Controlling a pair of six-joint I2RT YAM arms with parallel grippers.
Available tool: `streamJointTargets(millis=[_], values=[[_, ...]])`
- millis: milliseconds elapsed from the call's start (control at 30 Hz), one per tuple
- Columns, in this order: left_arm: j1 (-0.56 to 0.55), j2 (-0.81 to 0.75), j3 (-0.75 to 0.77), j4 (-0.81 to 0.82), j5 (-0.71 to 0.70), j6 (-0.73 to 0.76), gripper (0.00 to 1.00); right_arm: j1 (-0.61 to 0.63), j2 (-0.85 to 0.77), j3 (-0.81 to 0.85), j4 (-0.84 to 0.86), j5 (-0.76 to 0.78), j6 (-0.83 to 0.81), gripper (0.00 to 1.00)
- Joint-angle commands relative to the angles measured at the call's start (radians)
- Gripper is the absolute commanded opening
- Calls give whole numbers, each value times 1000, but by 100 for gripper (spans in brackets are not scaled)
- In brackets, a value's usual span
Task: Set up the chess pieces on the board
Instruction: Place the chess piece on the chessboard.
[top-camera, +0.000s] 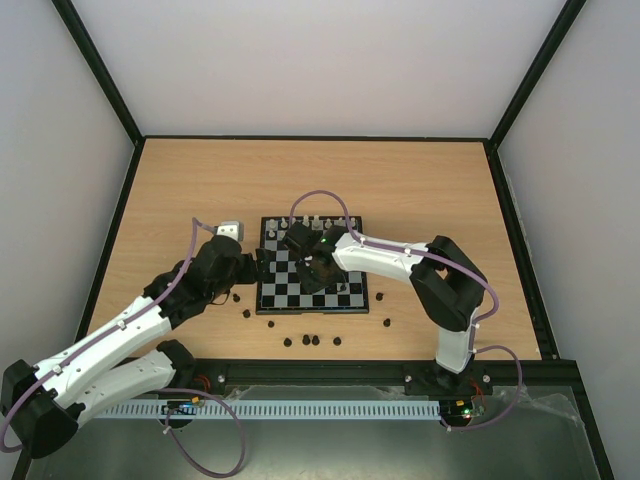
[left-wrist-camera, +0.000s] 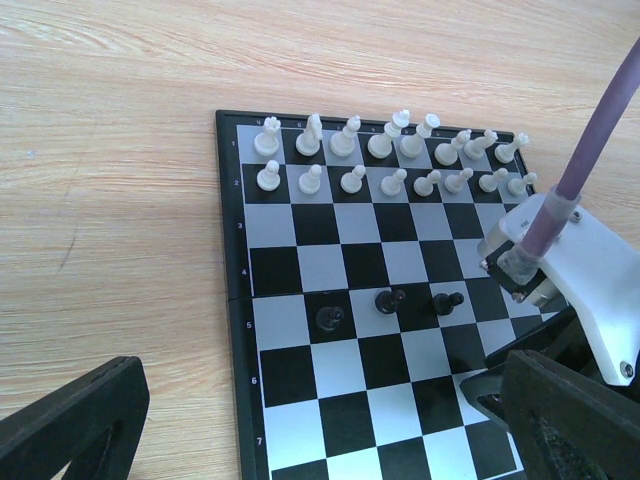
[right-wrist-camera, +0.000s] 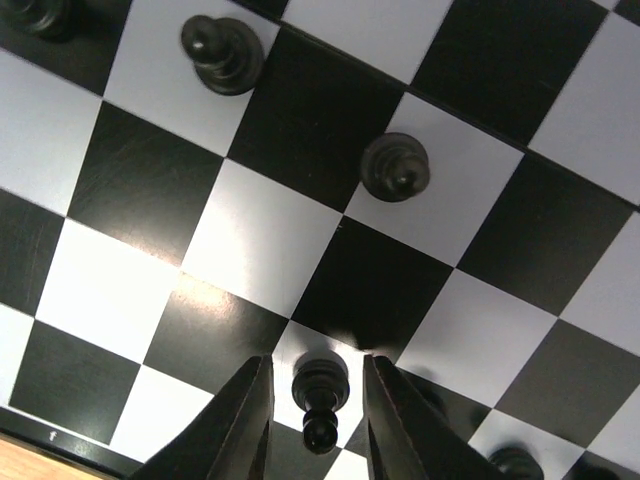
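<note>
Table (top-camera: 400, 180): a light wooden top. It fills the middle of the top view.
Left arm (top-camera: 130, 330): it comes from 7 o'clock and ends at the 9 o'clock edge of the board.
Right arm (top-camera: 390, 258): it comes from 4 o'clock and bends over the board from the 3 o'clock side.
Board (top-camera: 285, 295): a small black and white checked square with a thin dark frame. It lies flat near the centre of the table, between the two arms.
Left gripper (top-camera: 256, 268): it hangs just beside the 9 o'clock edge of the board. In the left wrist view its fingers (left-wrist-camera: 70, 420) stand wide apart, with nothing between them.
Right gripper (right-wrist-camera: 317, 362): it is low over the middle of the board. Its fingers are narrow, one on each side of a black pawn (right-wrist-camera: 319, 385), and a thin gap shows on both sides of the pawn's foot.
White pieces (left-wrist-camera: 354, 180): they stand upright in two full rows along the 12 o'clock edge of the board.
Other black pawns (left-wrist-camera: 391, 301): in the left wrist view three stand in one row across the middle of the board, each on its own square.
Loose black pieces (top-camera: 311, 339): they lie scattered on the table around the 6 o'clock edge of the board, with a few more at 3 and 8 o'clock. All are off the board.
</note>
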Motion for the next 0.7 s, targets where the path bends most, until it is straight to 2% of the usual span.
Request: streamJointTargets(millis=[0,267,400,467,500,667], values=[[6,-14,30,-17,-11,-1,99,11,-40,24,-58,5,1,30],[6,54,77,-17,6,17,99,10,-189,13,-71,85,16,57],[6,123,117,-10,37,34,100,-6,-291,-41,-37,116,37,79],[5,164,136,1,65,47,99,-25,-332,-83,-15,121,44,96],[3,188,146,7,84,53,99,-35,-349,-101,-6,118,46,99],[-49,314,227,3,103,73,99,-83,-428,-186,43,107,57,99]])
